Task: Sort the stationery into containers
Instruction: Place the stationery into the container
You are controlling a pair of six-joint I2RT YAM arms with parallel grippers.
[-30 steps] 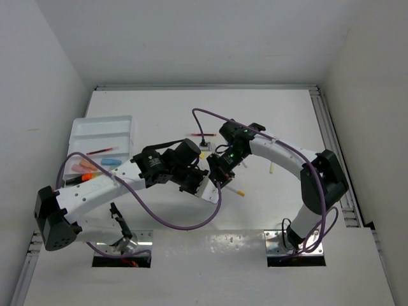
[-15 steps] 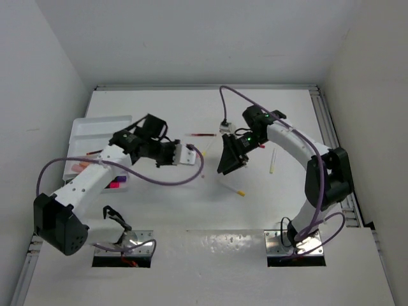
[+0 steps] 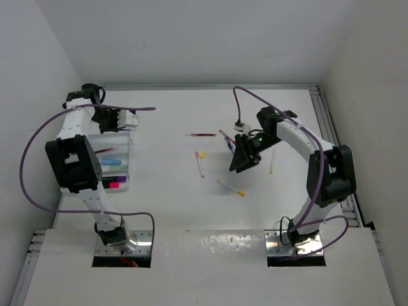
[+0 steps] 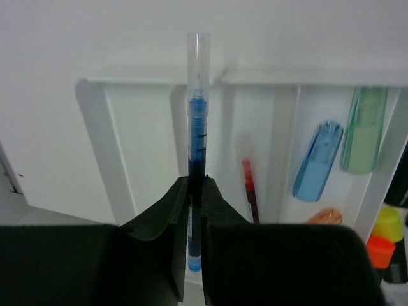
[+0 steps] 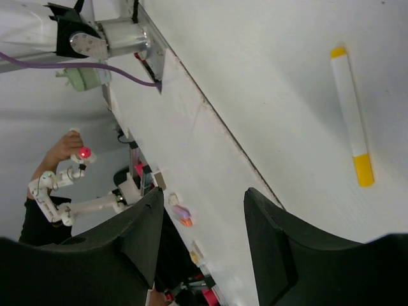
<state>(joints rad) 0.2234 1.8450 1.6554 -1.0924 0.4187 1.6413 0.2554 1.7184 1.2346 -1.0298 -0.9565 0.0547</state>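
While L tool (image 4: 195, 191) clamps blue-ink pen (image 4: 197, 121) (clear barrel) over white tray (image 4: 115, 159) | R tool (image 5: 204, 204) apart, empty

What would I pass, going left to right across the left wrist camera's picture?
Blue pen gripped in the left tool → red pen → blue highlighter → green highlighter; the last three lie in the white tray.

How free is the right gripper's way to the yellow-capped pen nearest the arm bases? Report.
Probably yes, free: the right gripper hangs open close beside the yellow-capped pen, which lies by itself with nothing between them.
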